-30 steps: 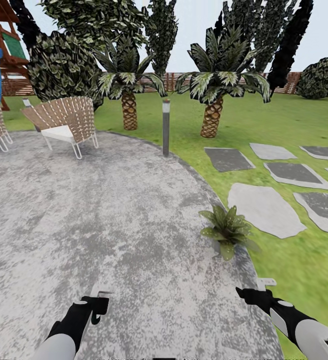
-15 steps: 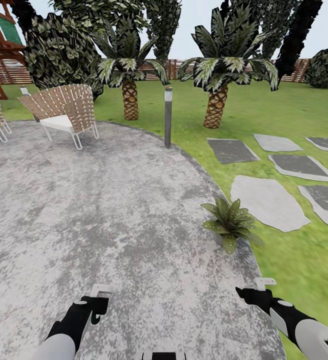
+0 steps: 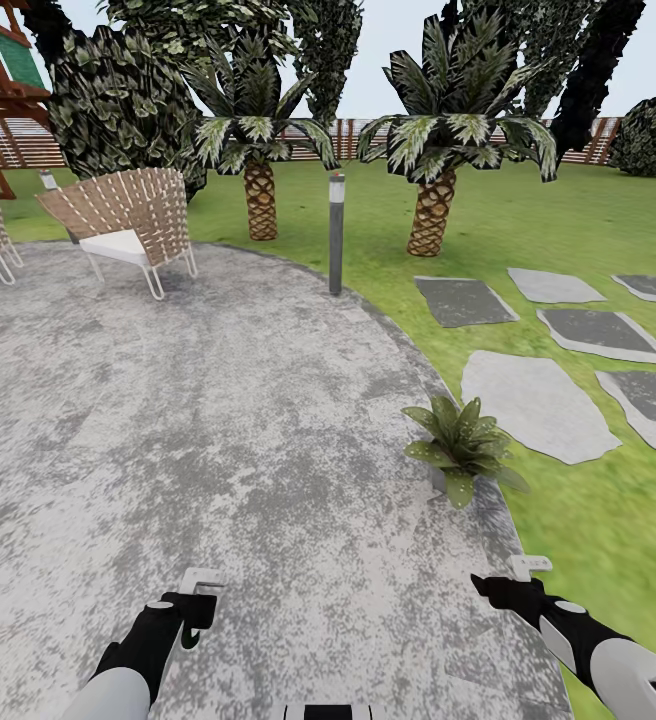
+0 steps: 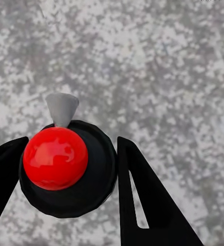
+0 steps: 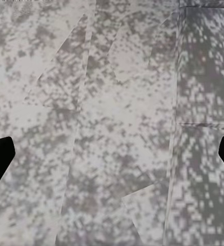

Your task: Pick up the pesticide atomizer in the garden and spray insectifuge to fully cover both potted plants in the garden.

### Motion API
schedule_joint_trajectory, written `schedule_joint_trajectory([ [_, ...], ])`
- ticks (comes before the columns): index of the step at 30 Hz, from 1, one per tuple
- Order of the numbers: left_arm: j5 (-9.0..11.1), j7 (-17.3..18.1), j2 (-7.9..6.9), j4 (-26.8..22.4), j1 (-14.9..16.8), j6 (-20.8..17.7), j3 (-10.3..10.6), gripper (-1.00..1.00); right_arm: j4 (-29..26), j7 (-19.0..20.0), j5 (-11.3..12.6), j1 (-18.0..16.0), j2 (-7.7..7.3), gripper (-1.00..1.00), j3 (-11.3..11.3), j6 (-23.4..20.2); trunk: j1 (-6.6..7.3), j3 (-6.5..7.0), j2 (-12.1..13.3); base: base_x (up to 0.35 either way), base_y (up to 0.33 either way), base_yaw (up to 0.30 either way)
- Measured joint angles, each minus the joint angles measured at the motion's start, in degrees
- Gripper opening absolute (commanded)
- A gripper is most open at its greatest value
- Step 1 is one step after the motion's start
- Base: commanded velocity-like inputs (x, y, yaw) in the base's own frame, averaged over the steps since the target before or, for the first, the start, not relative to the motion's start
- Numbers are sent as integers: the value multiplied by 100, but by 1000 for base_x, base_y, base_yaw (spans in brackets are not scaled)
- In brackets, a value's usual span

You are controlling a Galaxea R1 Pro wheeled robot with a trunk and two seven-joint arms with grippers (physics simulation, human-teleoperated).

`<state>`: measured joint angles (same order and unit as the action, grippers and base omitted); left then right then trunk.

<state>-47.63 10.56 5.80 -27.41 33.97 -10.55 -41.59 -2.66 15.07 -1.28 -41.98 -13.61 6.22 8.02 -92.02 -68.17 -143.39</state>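
My left gripper [image 3: 196,608] hangs low over the round grey patio [image 3: 198,420] and is shut on the pesticide atomizer [image 4: 91,179]. In the left wrist view the atomizer is seen from above: a dark round body with a red knob and a grey nozzle, a black finger [image 4: 142,195] touching each side. My right gripper [image 3: 490,585] is open and empty, its fingertips far apart over bare paving. One potted plant [image 3: 460,443], a low rosette of broad green leaves, stands at the patio's right edge, ahead of the right gripper. The second potted plant is out of view.
A grey bollard lamp [image 3: 336,235] stands at the patio's far edge. Two palms [image 3: 430,215] rise on the lawn behind it. Wicker chairs [image 3: 128,235] sit at the far left. Stepping stones [image 3: 533,405] lie on the grass to the right, with a wooden fence [image 3: 348,140] at the back.
The whole head view shifted slightly between one second ago and half a second ago, so the camera moved. It has been still since. Both arms keep their pose.
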Motion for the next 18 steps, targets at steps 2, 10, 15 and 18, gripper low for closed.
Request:
schedule_joint_trajectory([
  [2, 2, 0, 3, 0, 0, -2, 3, -100, 0, 0, 0, 0, 0, 100, 0, 4, 0, 0, 0, 0, 0, 0],
  [10, 4, 1, 2, 4, 0, -8, 5, -100, -5, 0, 8, 0, 0, 100, 1, 0, 0, 0, 0, 0, 0, 38],
  [15, -2, 1, 7, 7, -1, -9, 5, -100, -2, -10, 3, -1, 1, 100, 0, 3, 0, 0, 0, 0, 0, 224],
  [18, -3, 2, 14, 7, -1, -9, 5, -100, 4, -37, -4, -2, 1, 100, 0, 1, 0, 0, 0, 0, 0, 260],
])
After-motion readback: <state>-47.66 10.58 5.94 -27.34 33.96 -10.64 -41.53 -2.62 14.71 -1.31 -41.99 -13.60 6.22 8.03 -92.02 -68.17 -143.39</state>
